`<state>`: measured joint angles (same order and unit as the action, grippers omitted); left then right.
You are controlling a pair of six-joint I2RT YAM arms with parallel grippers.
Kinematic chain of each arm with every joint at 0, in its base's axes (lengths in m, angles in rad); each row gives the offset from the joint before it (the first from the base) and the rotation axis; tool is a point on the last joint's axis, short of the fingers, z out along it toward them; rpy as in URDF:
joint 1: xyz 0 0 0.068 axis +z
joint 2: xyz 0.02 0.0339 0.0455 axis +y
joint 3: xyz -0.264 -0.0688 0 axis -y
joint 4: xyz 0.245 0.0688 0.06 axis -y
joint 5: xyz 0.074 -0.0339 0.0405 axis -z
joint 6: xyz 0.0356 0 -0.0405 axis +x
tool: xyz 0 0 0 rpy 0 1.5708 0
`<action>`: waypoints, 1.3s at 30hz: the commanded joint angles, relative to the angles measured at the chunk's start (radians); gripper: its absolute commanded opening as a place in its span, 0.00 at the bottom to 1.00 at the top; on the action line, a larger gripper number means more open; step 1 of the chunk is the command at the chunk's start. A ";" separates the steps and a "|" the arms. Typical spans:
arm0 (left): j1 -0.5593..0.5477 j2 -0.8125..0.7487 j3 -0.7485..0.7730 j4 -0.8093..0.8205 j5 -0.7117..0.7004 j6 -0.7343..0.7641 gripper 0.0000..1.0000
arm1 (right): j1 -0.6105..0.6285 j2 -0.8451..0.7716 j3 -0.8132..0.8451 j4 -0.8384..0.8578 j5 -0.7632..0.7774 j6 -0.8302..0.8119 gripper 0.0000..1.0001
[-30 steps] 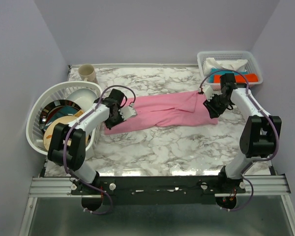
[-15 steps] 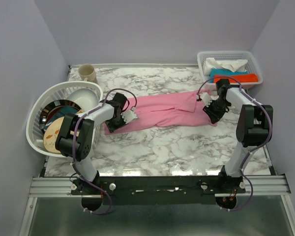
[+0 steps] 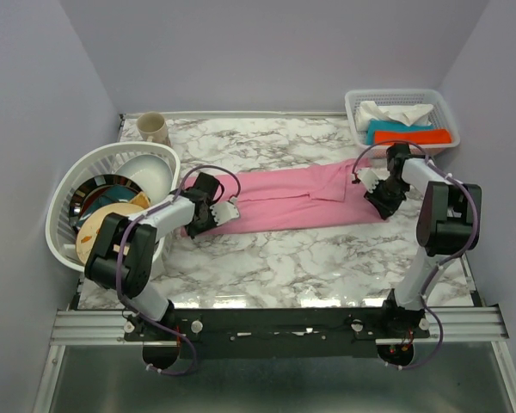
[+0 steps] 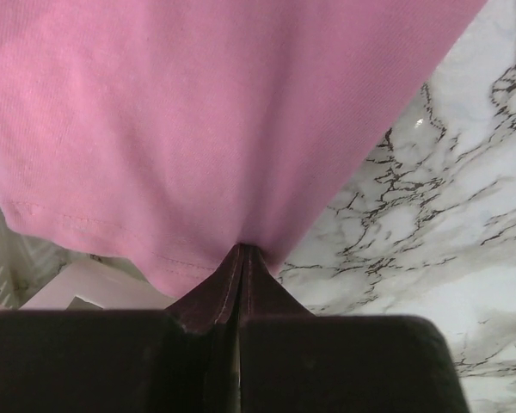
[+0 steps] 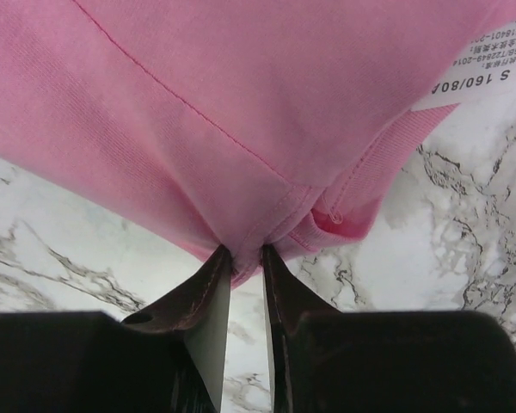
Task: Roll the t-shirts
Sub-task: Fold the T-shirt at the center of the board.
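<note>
- Shirt (image 3: 292,198) stretched left-right on the tabletop (image 3: 284,258), collar end at your right.
- Your left gripper (image 3: 217,210) and right gripper (image 3: 378,194) each pinch an end.
- Shirt straighter than a second ago.

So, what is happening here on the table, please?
Two robot arms are handling one pink t-shirt. The left gripper is shut on its hem end. The right gripper is shut on its collar end, near the size label. The shirt lies as a long strip across the marble table, spread between the two grippers. No part of it is rolled yet.
</note>
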<state>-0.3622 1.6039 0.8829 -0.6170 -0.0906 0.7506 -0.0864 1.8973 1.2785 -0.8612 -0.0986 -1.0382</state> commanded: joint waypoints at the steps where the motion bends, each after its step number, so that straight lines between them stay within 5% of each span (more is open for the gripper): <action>1: 0.011 0.036 -0.085 -0.078 0.017 0.020 0.06 | -0.050 -0.020 -0.082 0.004 0.086 -0.077 0.28; 12: -0.015 -0.148 -0.092 -0.211 0.159 -0.043 0.10 | -0.113 -0.196 -0.177 -0.099 0.051 -0.085 0.29; 22: -0.017 -0.254 0.137 -0.288 0.252 -0.106 0.33 | -0.128 -0.218 0.262 -0.312 -0.315 0.079 0.41; 39: -0.012 -0.191 0.159 -0.242 0.219 -0.109 0.33 | 0.083 -0.041 0.130 -0.173 -0.213 0.018 0.15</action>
<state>-0.3790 1.3796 1.0302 -0.8692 0.1280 0.6426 -0.0399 1.7683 1.4071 -1.0702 -0.3561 -1.0145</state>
